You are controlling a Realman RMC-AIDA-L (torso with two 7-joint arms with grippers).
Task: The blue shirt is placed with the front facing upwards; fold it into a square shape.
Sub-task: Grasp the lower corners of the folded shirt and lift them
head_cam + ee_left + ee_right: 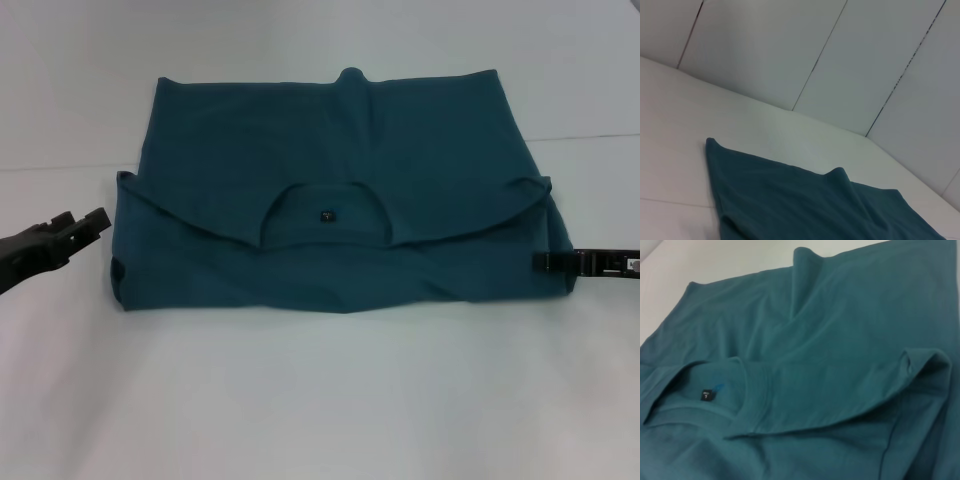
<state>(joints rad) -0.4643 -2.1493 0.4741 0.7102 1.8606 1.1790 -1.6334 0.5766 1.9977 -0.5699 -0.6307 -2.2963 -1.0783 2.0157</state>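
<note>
The blue shirt [330,140] lies on the white table, folded into a wide rectangle with its plain back up. Its top part is turned down toward the front edge, so the collar [375,212] and the small dark neck label [327,214] show in the middle. Small white lettering is visible on the label. My left gripper [92,222] hovers just off the shirt's left edge, apart from the cloth. At the shirt's right edge my right gripper [545,262] sits low by the folded corner. The right wrist view shows the shirt [840,340] close up with the label [706,395]. The left wrist view shows the shirt's far corner [790,200].
The white table [320,400] spreads around the shirt, with bare surface in front and to both sides. A seam line [590,136] crosses the table beneath the shirt. Pale wall panels [815,50] stand beyond the table's far edge.
</note>
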